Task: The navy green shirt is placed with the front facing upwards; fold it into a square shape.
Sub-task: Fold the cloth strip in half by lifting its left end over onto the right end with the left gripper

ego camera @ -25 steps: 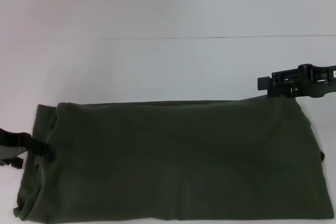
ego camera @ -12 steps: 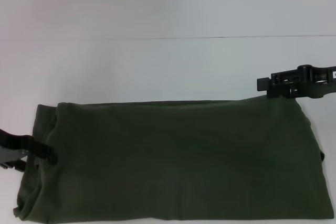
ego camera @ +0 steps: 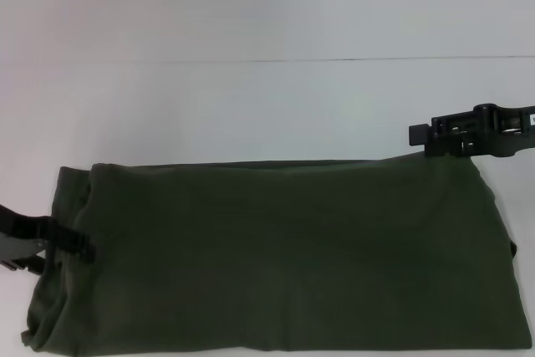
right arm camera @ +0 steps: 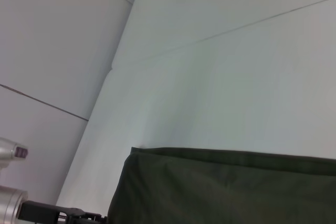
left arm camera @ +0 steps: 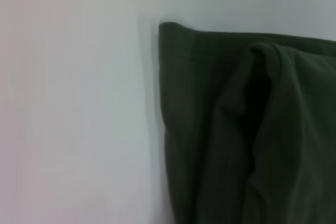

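Bare white table (ego camera: 267, 106), lab-like test bench

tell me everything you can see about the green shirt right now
The navy green shirt is dark olive, soft matte fabric, already folded into a wide band lying flat on the white table. No lettering or collar shows. Its left end is bunched in loose layered folds, where the left gripper reaches over the edge. The right gripper sits at its far right corner. The near edge is just in view.

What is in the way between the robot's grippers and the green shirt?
Nothing visible. The left gripper is already over the left end of the navy green shirt, and the right gripper sits by its far right corner. Only bare white table lies around the shirt.
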